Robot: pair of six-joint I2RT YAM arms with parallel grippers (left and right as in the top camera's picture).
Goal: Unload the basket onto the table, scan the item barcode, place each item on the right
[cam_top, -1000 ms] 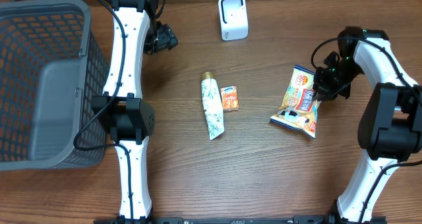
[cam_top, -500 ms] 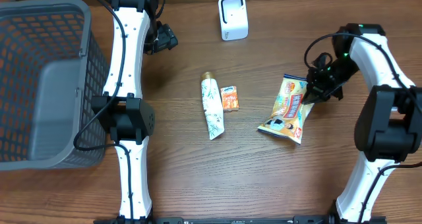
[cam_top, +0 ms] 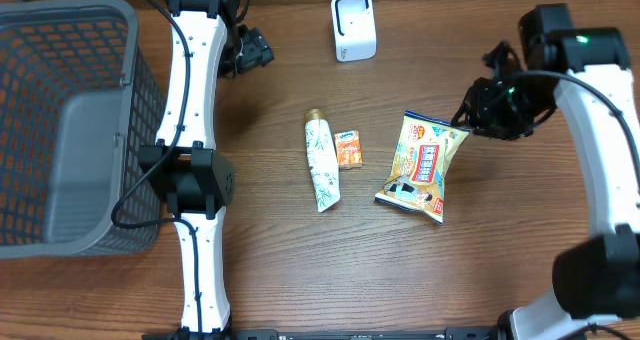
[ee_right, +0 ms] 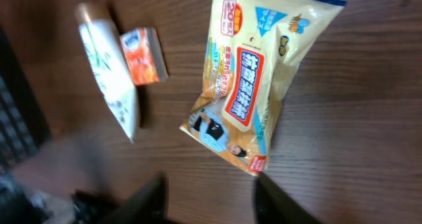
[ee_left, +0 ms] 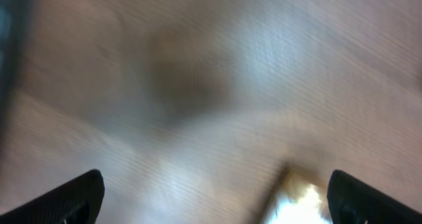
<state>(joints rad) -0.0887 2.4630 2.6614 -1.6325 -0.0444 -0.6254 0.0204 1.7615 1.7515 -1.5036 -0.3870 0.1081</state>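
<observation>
A yellow snack packet (cam_top: 418, 167) lies flat on the wooden table, right of centre, printed side up; the right wrist view shows the packet (ee_right: 257, 85) too. My right gripper (cam_top: 470, 115) hovers at its upper right corner. In its wrist view the right gripper (ee_right: 211, 201) is open, with only bare table between the fingers and the packet just beyond them. A small white scanner unit (cam_top: 353, 26) stands at the back centre. My left gripper (cam_top: 258, 52) is at the back left, open; its wrist view is blurred, the left gripper (ee_left: 217, 197) wide apart over wood.
A white tube (cam_top: 321, 160) and a small orange box (cam_top: 348, 149) lie side by side at the table's centre, left of the packet. A large grey mesh basket (cam_top: 60, 120) fills the left side. The left arm's links stretch down the table beside the basket.
My right gripper carried the snack packet leftward toward the centre, then opened and let it go onto the table. The left arm barely shifted.
</observation>
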